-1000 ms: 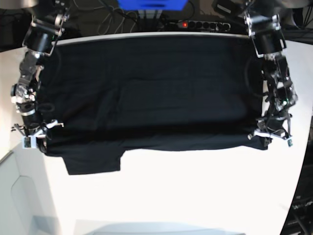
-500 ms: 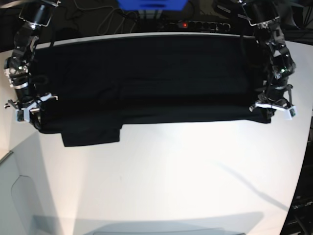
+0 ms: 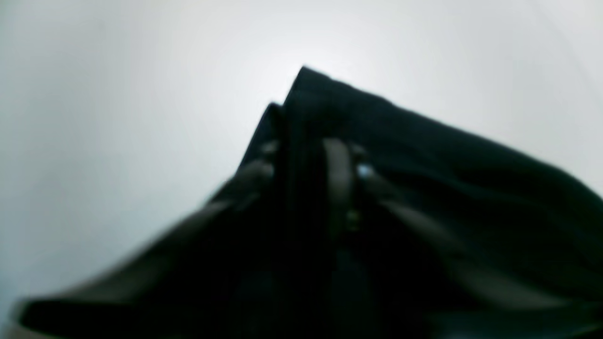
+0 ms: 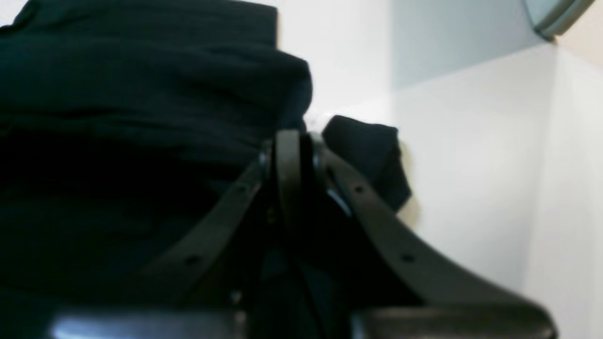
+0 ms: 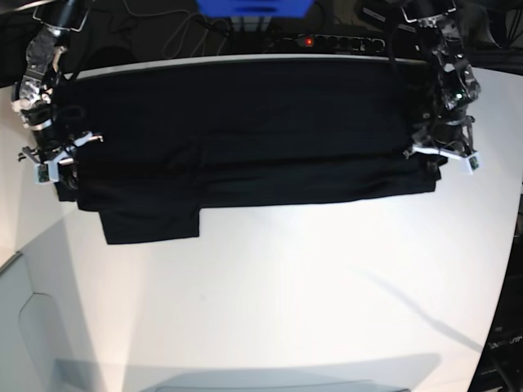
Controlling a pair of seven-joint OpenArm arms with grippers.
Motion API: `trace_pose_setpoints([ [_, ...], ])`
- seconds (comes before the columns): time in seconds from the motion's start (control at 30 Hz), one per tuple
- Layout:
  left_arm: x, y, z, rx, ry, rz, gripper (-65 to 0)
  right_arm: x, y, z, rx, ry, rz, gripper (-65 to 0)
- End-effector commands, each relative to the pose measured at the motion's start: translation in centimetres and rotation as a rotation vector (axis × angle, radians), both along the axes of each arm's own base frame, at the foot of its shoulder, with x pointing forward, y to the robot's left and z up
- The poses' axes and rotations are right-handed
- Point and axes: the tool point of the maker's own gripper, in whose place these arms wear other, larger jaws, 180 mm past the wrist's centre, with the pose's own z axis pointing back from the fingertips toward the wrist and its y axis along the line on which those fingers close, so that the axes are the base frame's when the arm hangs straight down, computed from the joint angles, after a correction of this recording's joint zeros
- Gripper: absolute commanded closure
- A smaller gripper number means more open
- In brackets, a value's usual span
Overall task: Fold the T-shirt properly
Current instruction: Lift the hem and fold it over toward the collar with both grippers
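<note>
Base view is showing the T-shirt [image 5: 245, 131] lying spread across the far half of the white desk [image 5: 294, 302], with one sleeve poking out toward me along the near edge. I'm seeing the right end effector [image 5: 51, 163] pinching the shirt's corner on that view's left side, and the left end effector [image 5: 441, 155] doing the same on the other end. Right wrist cam is showing fingers [image 4: 287, 155] pressed together on a bunched fold of black cloth. Left wrist cam is blurry, but cloth is sitting clamped between its fingers [image 3: 337, 169] too.
</note>
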Motion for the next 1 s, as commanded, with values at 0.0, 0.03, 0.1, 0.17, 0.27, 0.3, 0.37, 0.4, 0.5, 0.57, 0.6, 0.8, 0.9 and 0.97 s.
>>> trace_pose_setpoints([
  [0.0, 0.5, 0.8, 1.5, 0.033, -0.043, 0.004, -26.2, 1.0, -0.1, 2.1, 0.000, -0.070, 0.028, -1.6],
  [0.03, 0.6, 0.7, 2.1, 0.040, -0.056, -0.002, -30.8, 0.9, -0.1, 2.0, 0.003, -0.068, 0.027, -4.1],
  [0.1, 0.5, 0.6, 2.8, 0.054, -0.069, -0.012, -37.2, 0.8, -0.1, 2.0, 0.004, -0.067, 0.026, -9.7],
  [0.17, 0.8, 0.6, 3.6, 0.068, -0.086, -0.019, -40.6, 0.8, -0.1, 2.2, 0.001, -0.073, 0.027, -15.8],
  [0.27, 1.1, 0.7, 4.0, 0.079, -0.093, -0.021, -40.9, 1.0, 0.4, 3.1, -0.005, -0.098, 0.037, -22.7],
  [0.3, 1.2, 0.8, 4.0, 0.080, -0.093, -0.020, -40.9, 1.1, 0.7, 3.3, 0.000, -0.105, 0.038, -24.0],
  [0.37, 2.1, 0.8, 4.6, 0.080, -0.117, -0.019, -40.9, 1.3, 1.0, 4.0, -0.004, -0.125, 0.043, -25.4],
  [0.4, 2.3, 0.9, 4.5, 0.077, -0.117, -0.015, -40.9, 1.3, 1.4, 4.1, 0.000, -0.132, 0.044, -25.6],
  [0.5, 2.4, 1.2, 3.5, 0.060, -0.098, -0.003, -40.9, 1.5, 1.9, 4.5, 0.006, -0.148, 0.045, -25.5],
  [0.57, 2.9, 1.3, 3.6, 0.054, -0.105, 0.002, -40.8, 1.5, 1.9, 4.5, 0.004, -0.147, 0.044, -25.5],
  [0.6, 2.9, 1.4, 3.3, 0.050, -0.100, 0.006, -40.8, 1.5, 2.1, 4.5, 0.010, -0.149, 0.043, -25.5],
  [0.8, 2.9, 2.1, 3.1, 0.064, -0.084, 0.005, -40.7, 1.5, 2.0, 4.6, 0.004, -0.150, 0.042, -25.5],
  [0.9, 2.6, 2.3, 2.4, 0.057, -0.066, 0.010, -40.7, 1.6, 1.9, 4.6, 0.001, -0.150, 0.041, -25.5],
  [0.97, 3.2, 2.7, 2.8, 0.064, -0.075, 0.013, -40.4, 1.6, 1.9, 4.6, 0.004, -0.150, 0.040, -25.5],
])
